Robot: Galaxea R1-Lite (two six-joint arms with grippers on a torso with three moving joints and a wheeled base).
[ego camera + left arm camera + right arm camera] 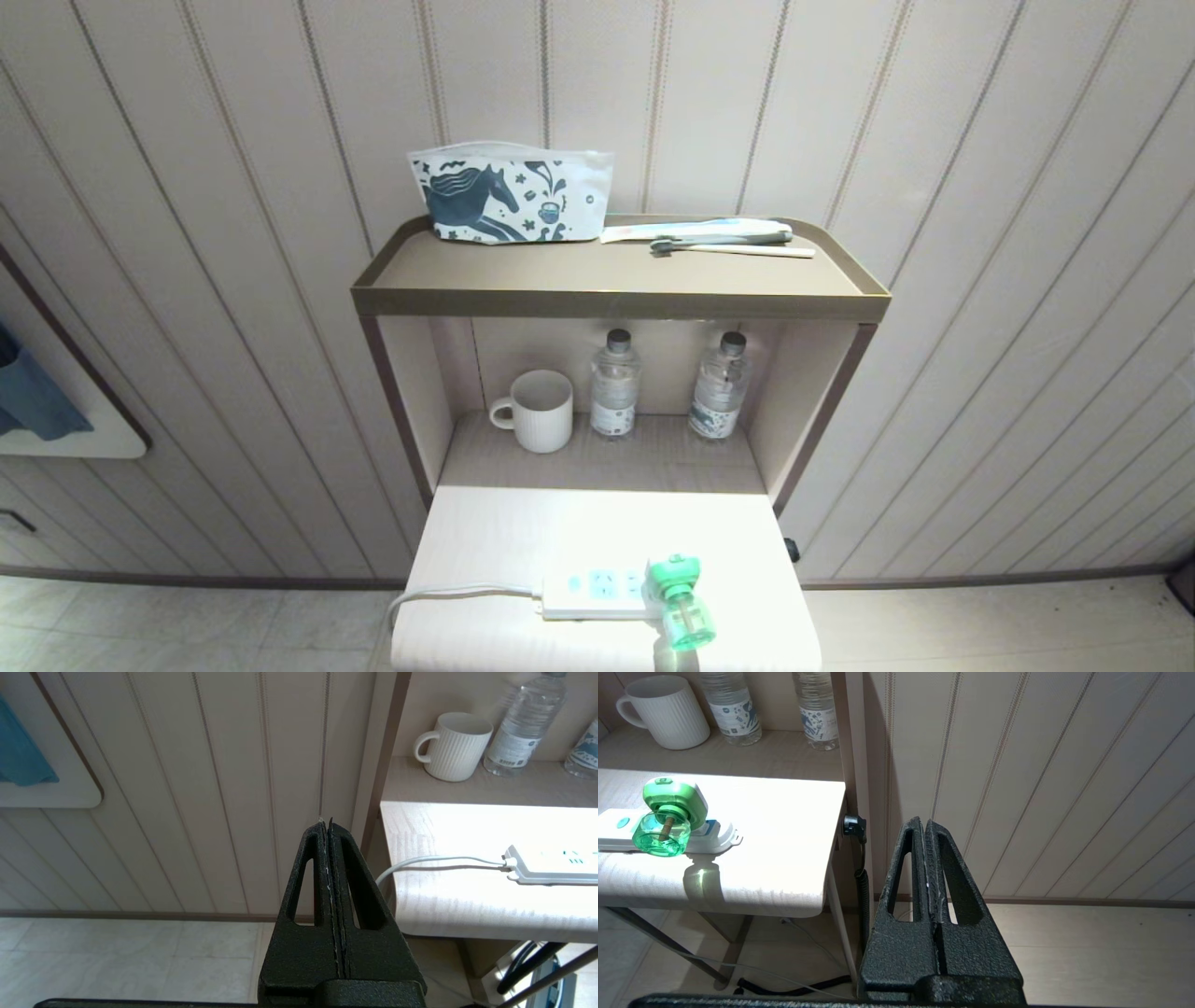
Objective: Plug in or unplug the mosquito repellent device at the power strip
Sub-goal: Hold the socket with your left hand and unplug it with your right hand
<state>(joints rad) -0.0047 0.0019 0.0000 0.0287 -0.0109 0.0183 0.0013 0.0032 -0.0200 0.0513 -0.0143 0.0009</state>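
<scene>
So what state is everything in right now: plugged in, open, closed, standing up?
mosquito repellent device: plugged into the power strip, bottle pointing forward.
power strip: lying flat on the table, cord trailing off the left edge.
left pincer: shut, empty, off the table's left.
right pincer: shut, empty, off the table's right.
mug: upright on the shelf.
two water bottles: upright, capped.
pouch: standing on the top shelf.

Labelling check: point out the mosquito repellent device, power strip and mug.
mosquito repellent device (680,597), head view, bottle neck.
power strip (588,594), head view, socket face.
mug (543,411), head view, ribbed side.
</scene>
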